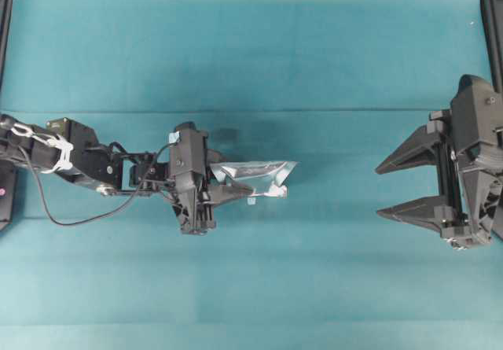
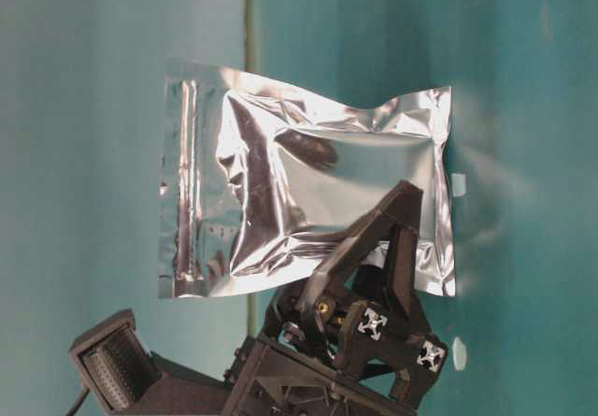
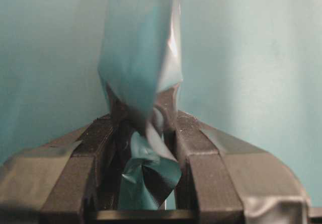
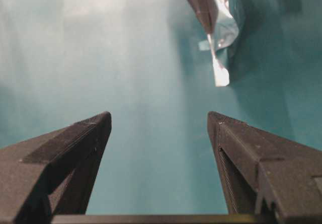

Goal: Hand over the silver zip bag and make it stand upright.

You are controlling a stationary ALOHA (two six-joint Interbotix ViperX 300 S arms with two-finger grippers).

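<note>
Overhead exterior view: the left gripper (image 1: pixel 224 186) is seen just left of frame centre, pinching one end of the shiny, crinkled silver foil zip bag (image 1: pixel 259 177). The bag is held edge-on to this camera, projecting rightward from the black fingers over the teal cloth-covered table (image 1: pixel 251 51). A small pale tag (image 1: pixel 251 202) is noted at the bag's lower edge. A black cable (image 1: pixel 71 218) is looped below the left arm in the left part of the frame.

The right gripper (image 1: pixel 393 189) is seen at the right edge, jaws spread wide, pointed left, well apart from the bag.

Table-level exterior view: the bag (image 2: pixel 299 201) is shown broadside in mid-frame, its bottom edge (at right) on the table, zip strip (image 2: pixel 187 182) running along its left end. The right-hand lower portion is clamped by the left gripper (image 2: pixel 388 234) rising from the bottom of the frame.

Left wrist view: foil (image 3: pixel 146 83) is seen crumpled between the two pads (image 3: pixel 193 143), pressed in on it.

Right wrist view: both fingers (image 4: pixel 75 143) are spread with bare teal between them; the bag (image 4: pixel 216 17) is in the upper right of the frame, untouched.
</note>
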